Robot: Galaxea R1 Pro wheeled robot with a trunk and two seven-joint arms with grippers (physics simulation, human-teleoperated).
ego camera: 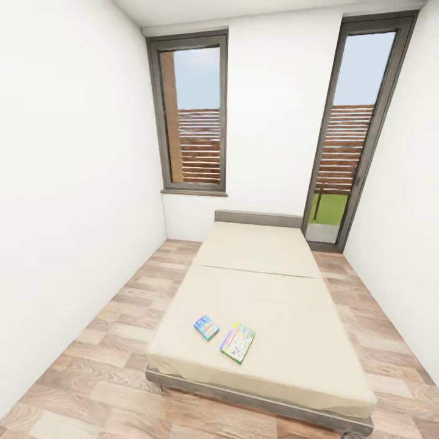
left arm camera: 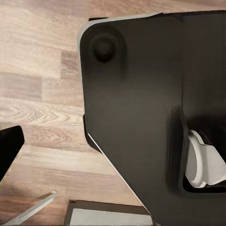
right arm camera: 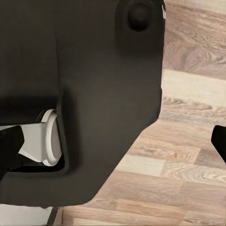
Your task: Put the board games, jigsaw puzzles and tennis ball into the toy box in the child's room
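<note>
Neither pincer's fingers can be made out clearly, so I cannot tell whether they stand apart or together; both wrist cameras look down past the robot's dark matte base at the wood-plank floor. Well ahead of the arms, the long beige-covered bed on its thin dark grey frame carries two board games near its foot: the small blue flat box and, just beside it, the larger green-edged flat box.
</note>
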